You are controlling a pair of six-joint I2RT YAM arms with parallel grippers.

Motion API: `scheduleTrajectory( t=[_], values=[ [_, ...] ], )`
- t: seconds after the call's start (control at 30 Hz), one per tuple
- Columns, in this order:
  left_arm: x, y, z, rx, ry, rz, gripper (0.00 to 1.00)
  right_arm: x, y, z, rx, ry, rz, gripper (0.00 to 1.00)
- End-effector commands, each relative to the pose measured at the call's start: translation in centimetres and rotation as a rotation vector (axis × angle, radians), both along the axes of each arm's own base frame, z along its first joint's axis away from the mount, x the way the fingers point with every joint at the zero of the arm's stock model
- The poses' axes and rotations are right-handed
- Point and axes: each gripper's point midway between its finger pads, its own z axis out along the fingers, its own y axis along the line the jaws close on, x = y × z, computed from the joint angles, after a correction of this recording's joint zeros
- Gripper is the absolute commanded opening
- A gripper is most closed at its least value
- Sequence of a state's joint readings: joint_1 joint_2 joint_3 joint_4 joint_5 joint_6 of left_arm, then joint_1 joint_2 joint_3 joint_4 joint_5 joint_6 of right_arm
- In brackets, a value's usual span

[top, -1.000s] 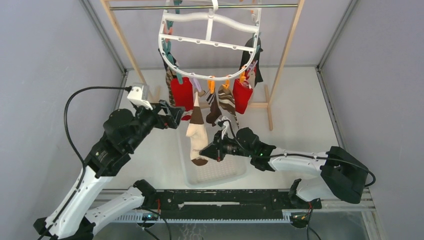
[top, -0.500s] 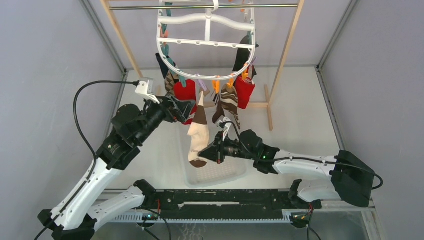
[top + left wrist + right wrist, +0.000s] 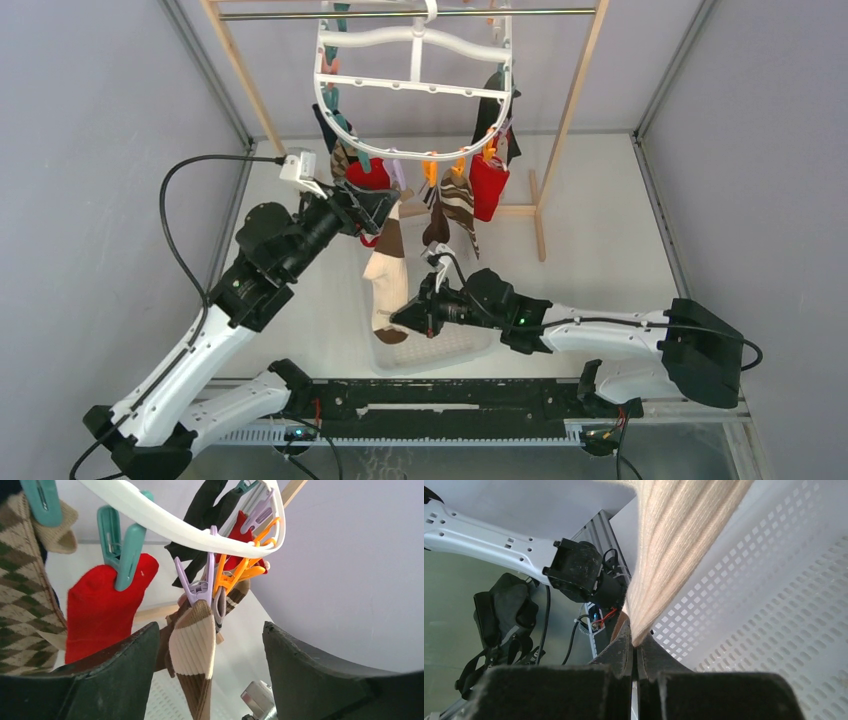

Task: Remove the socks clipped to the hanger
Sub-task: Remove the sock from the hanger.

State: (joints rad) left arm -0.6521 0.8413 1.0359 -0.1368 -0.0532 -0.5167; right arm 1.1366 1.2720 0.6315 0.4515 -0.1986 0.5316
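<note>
A wooden rack [image 3: 572,122] stands at 12 o'clock on the white table [image 3: 600,235]. Its two slanted legs rise toward the top edge, and a metal rod [image 3: 260,14] runs between them there. A white basket [image 3: 450,345] with rows of small holes sits on the table just toward 6 o'clock from the centre. Grey walls [image 3: 90,120] stand at 9 and 3 o'clock.

Soft, even, bright light fills the overhead view; beneath the large white plastic oval hanger [image 3: 414,88] the pale tabletop [image 3: 600,240] carries faint shadows. From the left wrist the hanger's rim is sharp, the black fingers [image 3: 320,675] of the left gripper [image 3: 210,630] below it shaded and blurred. From the right wrist the beige ribbed fabric sock [image 3: 684,535] is soft-focused, the white perforated basket [image 3: 774,605] glaring
</note>
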Motion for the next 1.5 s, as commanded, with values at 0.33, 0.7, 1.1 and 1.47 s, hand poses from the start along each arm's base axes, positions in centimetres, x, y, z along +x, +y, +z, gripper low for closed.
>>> scheduleTrajectory(
  t=[0.33, 0.7, 1.1, 1.47],
  values=[
    [1.4, -1.6, 0.9, -0.009, -0.020, -0.020, 0.62, -0.1, 0.8, 2.2, 0.036, -0.043, -0.012, 0.00],
    [2.7, -1.9, 1.8, -0.009, -0.043, 0.009, 0.61, -0.4, 1.0, 1.9, 0.028, -0.040, -0.009, 0.00],
    [3.5, -2.0, 3.5, -0.031, -0.100, 0.036, 0.78, -0.6, 1.3, 1.4, 0.020, -0.034, -0.007, 0.00],
    [4.3, -2.4, 4.8, -0.042, -0.157, 0.039, 0.71, -0.7, 1.4, 0.7, 0.009, -0.023, -0.003, 0.00]
  ],
)
